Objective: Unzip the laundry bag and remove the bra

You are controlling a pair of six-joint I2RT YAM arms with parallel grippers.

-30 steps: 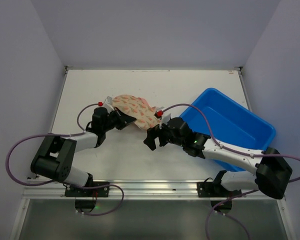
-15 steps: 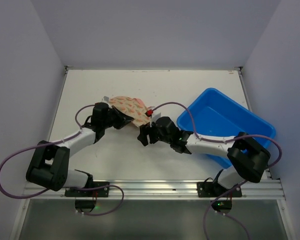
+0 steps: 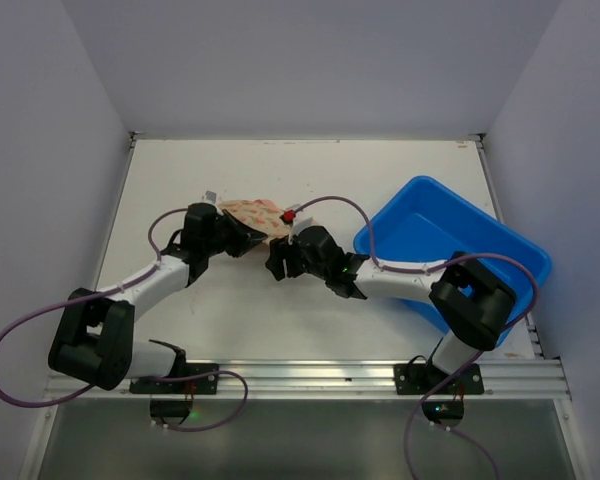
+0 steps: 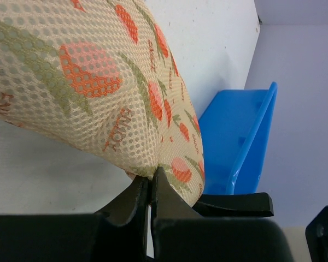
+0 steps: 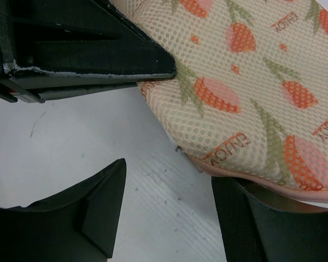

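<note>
The laundry bag (image 3: 255, 214) is held up over the table between my two grippers, pale pink mesh with orange-red motifs. It fills the upper left of the left wrist view (image 4: 98, 82) and the upper right of the right wrist view (image 5: 246, 93). My left gripper (image 3: 248, 237) is shut on the bag's near edge; in the left wrist view (image 4: 150, 183) the jaws pinch the mesh. My right gripper (image 3: 277, 262) is open, its jaws (image 5: 169, 213) straddling bare table beside the bag's zipped pink edge (image 5: 262, 177). The bra is hidden.
A blue plastic tub (image 3: 450, 250) stands at the right, under my right arm; its wall shows in the left wrist view (image 4: 235, 136). The white table (image 3: 330, 180) is walled at back and sides.
My right gripper has moved left and farther from me, up to the bag's right edge. My left gripper has barely moved, still shut on the bag.
</note>
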